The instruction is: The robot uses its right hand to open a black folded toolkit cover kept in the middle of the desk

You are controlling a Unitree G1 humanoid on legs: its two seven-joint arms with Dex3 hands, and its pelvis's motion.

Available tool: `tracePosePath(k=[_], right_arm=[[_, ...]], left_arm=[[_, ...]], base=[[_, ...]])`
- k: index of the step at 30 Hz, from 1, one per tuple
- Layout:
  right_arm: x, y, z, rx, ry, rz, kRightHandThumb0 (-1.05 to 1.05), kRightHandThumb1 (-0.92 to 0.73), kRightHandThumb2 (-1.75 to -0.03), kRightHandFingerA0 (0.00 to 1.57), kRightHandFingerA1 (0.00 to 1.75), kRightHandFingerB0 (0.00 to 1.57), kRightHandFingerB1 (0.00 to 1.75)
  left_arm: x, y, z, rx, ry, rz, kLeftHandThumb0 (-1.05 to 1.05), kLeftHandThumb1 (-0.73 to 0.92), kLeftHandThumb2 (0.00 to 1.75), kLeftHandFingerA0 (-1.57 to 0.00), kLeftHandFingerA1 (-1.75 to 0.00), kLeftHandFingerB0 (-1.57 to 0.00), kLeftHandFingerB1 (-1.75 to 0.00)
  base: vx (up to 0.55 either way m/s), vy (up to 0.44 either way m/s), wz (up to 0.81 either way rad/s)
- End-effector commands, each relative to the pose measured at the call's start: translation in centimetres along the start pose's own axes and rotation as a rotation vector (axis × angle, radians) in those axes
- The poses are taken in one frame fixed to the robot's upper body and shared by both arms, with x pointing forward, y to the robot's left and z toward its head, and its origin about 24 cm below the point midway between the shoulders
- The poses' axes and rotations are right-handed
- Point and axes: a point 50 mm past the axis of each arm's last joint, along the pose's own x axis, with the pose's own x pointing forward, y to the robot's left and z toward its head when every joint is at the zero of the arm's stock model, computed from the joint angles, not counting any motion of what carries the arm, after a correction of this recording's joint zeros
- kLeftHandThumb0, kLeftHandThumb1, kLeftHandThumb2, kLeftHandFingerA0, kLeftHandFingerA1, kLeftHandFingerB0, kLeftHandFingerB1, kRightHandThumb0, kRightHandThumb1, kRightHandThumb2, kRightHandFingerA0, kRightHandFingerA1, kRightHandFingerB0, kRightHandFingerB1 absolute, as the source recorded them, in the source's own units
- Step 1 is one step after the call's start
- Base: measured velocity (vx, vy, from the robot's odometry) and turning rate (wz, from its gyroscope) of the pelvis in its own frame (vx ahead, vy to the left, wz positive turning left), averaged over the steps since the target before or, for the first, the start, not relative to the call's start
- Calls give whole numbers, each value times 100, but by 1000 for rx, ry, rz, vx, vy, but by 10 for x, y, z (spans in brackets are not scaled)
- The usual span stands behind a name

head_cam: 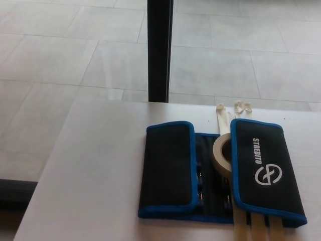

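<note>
The black toolkit cover [220,173] with blue piping lies on the pale grey counter [95,170], right of the counter's middle and close to its near edge. Its two outer flaps are folded inward over the centre: the left flap [168,168] is plain black, while the right flap [266,170] carries white lettering and a round white logo and sits a little tilted, its near end reaching almost to the bottom of the picture. Between the two flaps a narrow strip of the inner panel [205,173] shows, with small tool ends faintly visible in its pockets. A roll of cream masking tape [222,153] stands on edge in that gap, leaning against the inner edge of the right flap. Pale strips [220,118] come out from beneath the cover at its far side, ending in small white clips [242,105] near the counter's far edge, and more pale strip ends [258,228] stick out below the right flap at the near side. Beyond the counter a black upright post [160,50] rises from the tiled floor [65,55]. Neither the robot's left hand nor its right hand appears in the head view, so whether they are open or closed cannot be told
</note>
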Motion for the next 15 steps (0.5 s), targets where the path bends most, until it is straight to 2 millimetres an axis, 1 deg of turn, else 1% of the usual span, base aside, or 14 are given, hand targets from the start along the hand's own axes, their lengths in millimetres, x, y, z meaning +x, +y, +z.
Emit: tracePosePath(k=[1, 2, 3, 4, 5, 6, 7, 8, 10, 11, 12, 13, 14, 15], right_arm=[[-18, 112, 77, -68, -312, 521, -91, -68, -114, 5, 52, 6, 43], [-19, 114, 78, -68, -312, 528, -91, -68, -114, 5, 52, 6, 43], [-29, 134, 84, -85, -347, 620, -94, -75, -116, 3, 42, 11, 26], [-31, 136, 84, -86, -350, 630, -94, -75, -116, 3, 42, 11, 26], [-37, 149, 85, -153, -370, 689, -95, -92, -70, 7, 39, 12, 26], [-41, 154, 85, -182, -378, 715, -95, -92, -70, 7, 39, 12, 26], [-43, 157, 83, -202, -369, 736, -93, -68, -113, 4, 43, 9, 26], [-48, 165, 77, -267, -371, 802, -95, -71, -114, 2, 39, 14, 23], [-53, 171, 71, -351, -406, 843, -90, -71, -113, 2, 42, 12, 26], [-60, 182, 56, -459, -396, 892, -100, -71, -113, 5, 36, 13, 24], [-62, 184, 54, -462, -384, 912, -100, -71, -113, 5, 36, 13, 24], [-64, 188, 51, -465, -384, 918, -98, -82, -68, 8, 41, 13, 28], [-67, 193, 45, -472, -376, 937, -90, -63, -107, 7, 41, 10, 32], [-71, 198, 38, -527, -379, 950, -92, -66, -110, 0, 38, 9, 31]], left_arm=[[0, 5, 10, 61, -38, 0, -85, 89, 67, -40, -55, -25, -37], [0, 5, 10, 60, -37, 1, -85, 89, 67, -40, -55, -25, -37], [-1, 7, 10, 81, -27, -7, -84, 91, 67, -34, -54, -25, -38], [-1, 7, 9, 83, -26, -7, -84, 91, 67, -34, -54, -25, -38], [-1, 7, 10, 84, -31, -3, -84, 91, 67, -34, -60, -25, -39], [-1, 7, 10, 85, -33, -1, -84, 91, 67, -34, -60, -25, -39], [-1, 8, 9, 83, -31, -1, -85, 90, 67, -33, -60, -25, -40], [-1, 8, 9, 81, -27, -1, -84, 90, 67, -33, -59, -25, -40], [-2, 9, 9, 127, -28, -6, -85, 92, 69, -33, -59, -26, -41], [-2, 10, 6, 137, -11, 3, -92, 75, 86, -34, -56, -27, -44], [-2, 10, 5, 137, -1, 2, -92, 75, 86, -34, -56, -27, -44], [-3, 10, 4, 117, 0, 7, -86, 90, 67, -35, -53, -33, -39], [-3, 11, 4, 117, 2, 8, -85, 91, 67, -35, -53, -34, -39], [-3, 10, 4, 118, 2, 3, -89, 78, 81, -32, -54, -25, -41]], base=[[0, 0, 0], [0, 0, 0], [0, 0, 0], [0, 0, 0], [0, 0, 0], [0, 0, 0], [0, 0, 0], [0, 0, 0], [0, 0, 0], [0, 0, 0], [0, 0, 0], [0, 0, 0], [0, 0, 0], [0, 0, 0]])
